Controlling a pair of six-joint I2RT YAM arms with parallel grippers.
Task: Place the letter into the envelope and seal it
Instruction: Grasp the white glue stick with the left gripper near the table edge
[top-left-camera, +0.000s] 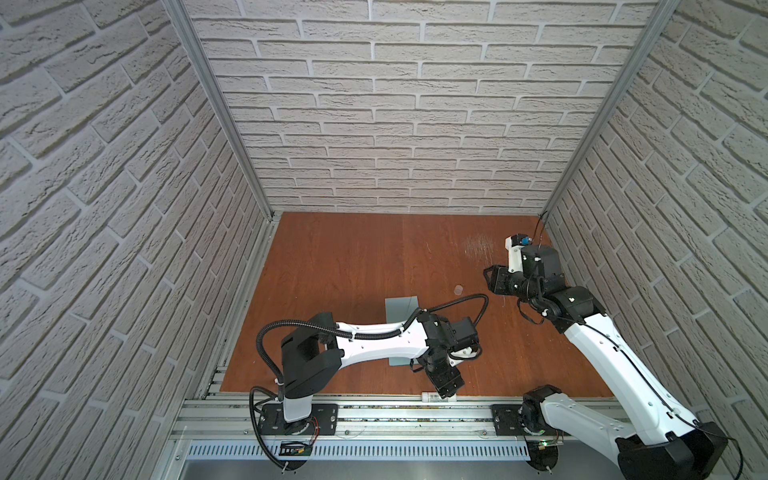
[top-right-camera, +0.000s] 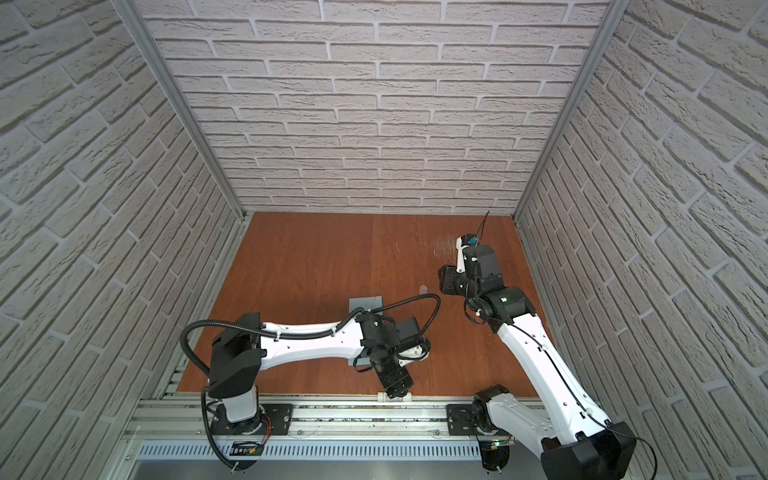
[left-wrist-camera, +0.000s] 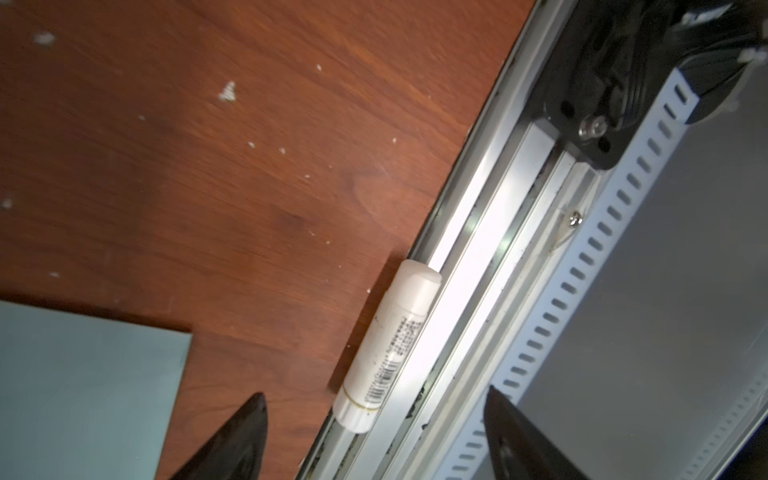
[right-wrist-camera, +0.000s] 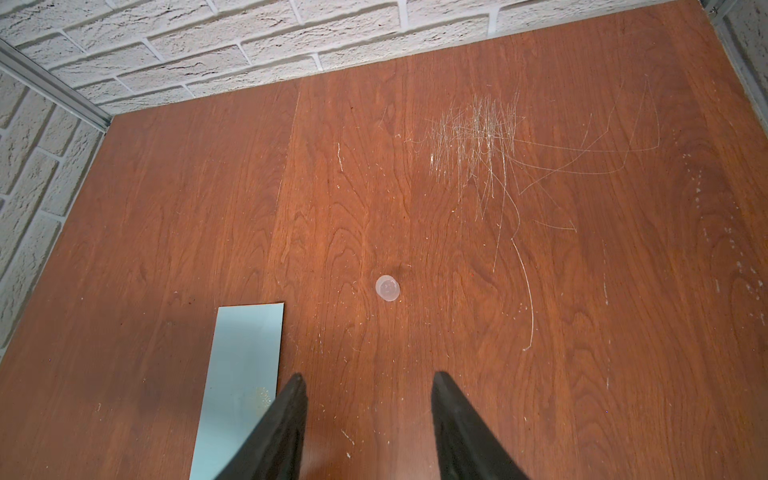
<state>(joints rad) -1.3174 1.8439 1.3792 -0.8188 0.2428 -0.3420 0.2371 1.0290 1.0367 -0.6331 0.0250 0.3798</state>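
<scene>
- Blue-grey paper, the envelope (top-left-camera: 401, 308) lies flat on the wooden table (top-left-camera: 332, 266). Its long axis runs from the near edge toward the back wall. The left arm (top-left-camera: 382, 338) crosses above its middle, so only its two ends show in both top views.
- No flap or seam shows on the visible face, and the letter is nowhere in sight. It is probably inside, though the pictures cannot confirm that.
- Near the envelope's near corner, a white glue stick (left-wrist-camera: 386, 345) lies along the aluminium rail (left-wrist-camera: 478, 249) at the table's front edge, roughly crosswise to the envelope.
- Left gripper (left-wrist-camera: 375, 392) hangs over that stick, jaws spread wide and empty, one on each side of its end and set across its length. It is much the nearer tool to the envelope, which lies toward the table's middle from it.
- Right gripper (right-wrist-camera: 369, 376) hovers well apart at the far right, jaws parted with nothing between them. It points toward a small clear cap (right-wrist-camera: 387, 287) near the envelope's far end.
- Sealing looks like the step in hand, and the left side is better placed for it.
</scene>
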